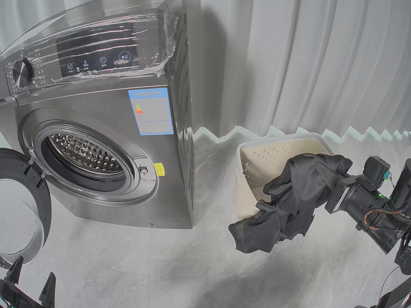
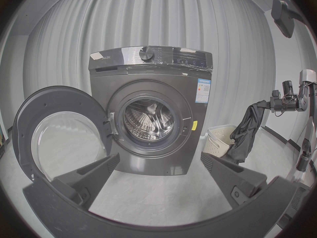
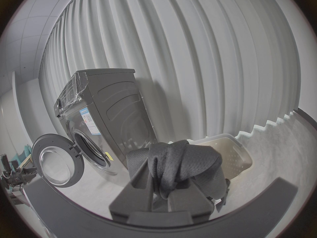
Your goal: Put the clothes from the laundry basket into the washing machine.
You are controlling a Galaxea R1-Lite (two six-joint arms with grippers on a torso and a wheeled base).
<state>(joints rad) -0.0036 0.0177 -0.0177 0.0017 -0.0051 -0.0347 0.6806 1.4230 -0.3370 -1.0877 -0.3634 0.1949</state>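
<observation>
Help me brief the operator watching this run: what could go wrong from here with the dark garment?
1. The dark grey fabric garment hangs long from the right tool, its low end draped outside the cream perforated plastic basket; it might drag on the floor or catch the rim.
2. The round opening of the grey front-loading washing machine is narrow, so loose folds may catch on its edge or the open door.

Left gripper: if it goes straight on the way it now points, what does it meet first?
Most likely the washing machine, at its front near the lower rim of the drum opening. The open left gripper aims there, and the way looks free; the open door stands aside. Depth is unclear.
</observation>
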